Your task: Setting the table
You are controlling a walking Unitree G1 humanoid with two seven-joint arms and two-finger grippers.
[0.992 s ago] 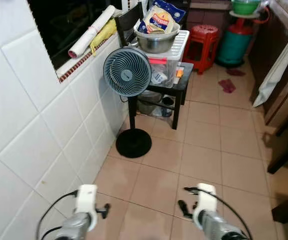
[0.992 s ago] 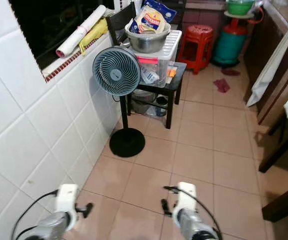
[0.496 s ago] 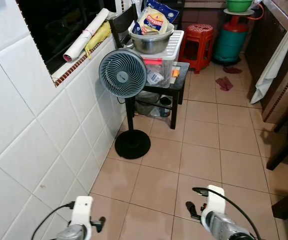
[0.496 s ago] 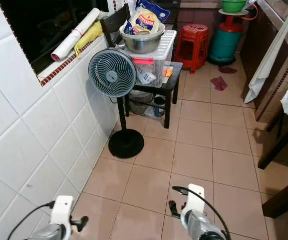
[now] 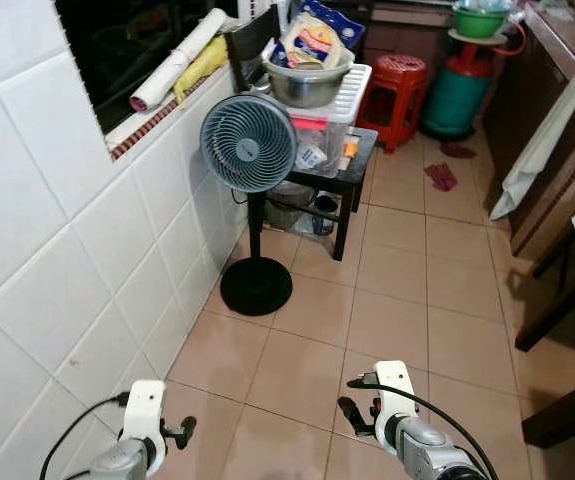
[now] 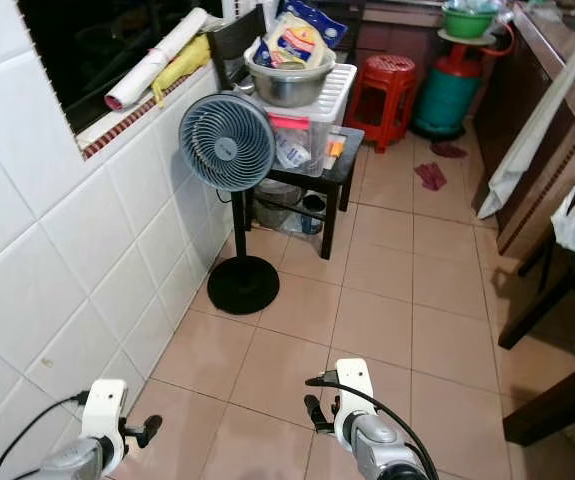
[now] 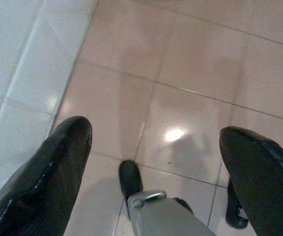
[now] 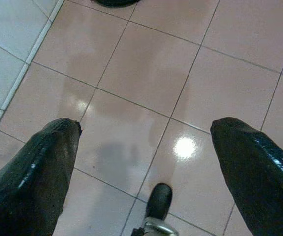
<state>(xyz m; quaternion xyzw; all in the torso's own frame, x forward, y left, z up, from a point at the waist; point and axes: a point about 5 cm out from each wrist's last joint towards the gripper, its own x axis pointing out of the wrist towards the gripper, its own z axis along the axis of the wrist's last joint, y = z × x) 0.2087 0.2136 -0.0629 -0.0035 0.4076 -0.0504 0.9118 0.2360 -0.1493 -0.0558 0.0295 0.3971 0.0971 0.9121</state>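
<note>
My left gripper (image 7: 156, 132) hangs low beside the white tiled wall, open, with nothing between its black fingers (image 7: 57, 167). My right gripper (image 8: 146, 128) is open too, over bare pink floor tiles. Both forearms, left arm (image 5: 145, 425) and right arm (image 5: 392, 405), hang at the bottom of the eye views. Ahead, a steel bowl (image 5: 307, 80) holding snack packets sits on a clear plastic box (image 5: 332, 125), which rests on a small black side table (image 5: 359, 160). Dark wooden furniture legs (image 5: 557, 300) stand at the right edge.
A grey standing fan (image 5: 248, 143) with a round black base (image 5: 256, 286) stands by the tiled wall (image 5: 57, 250). Farther back are a red stool (image 5: 407, 85) and a green gas cylinder (image 5: 462, 95). A white cloth (image 5: 547, 140) hangs at the right. Pink tiled floor (image 5: 397, 300) runs down the middle.
The whole view has shifted a little as the camera moved. Both arms hang low at the bottom of the picture as before, and nothing in the room has moved.
</note>
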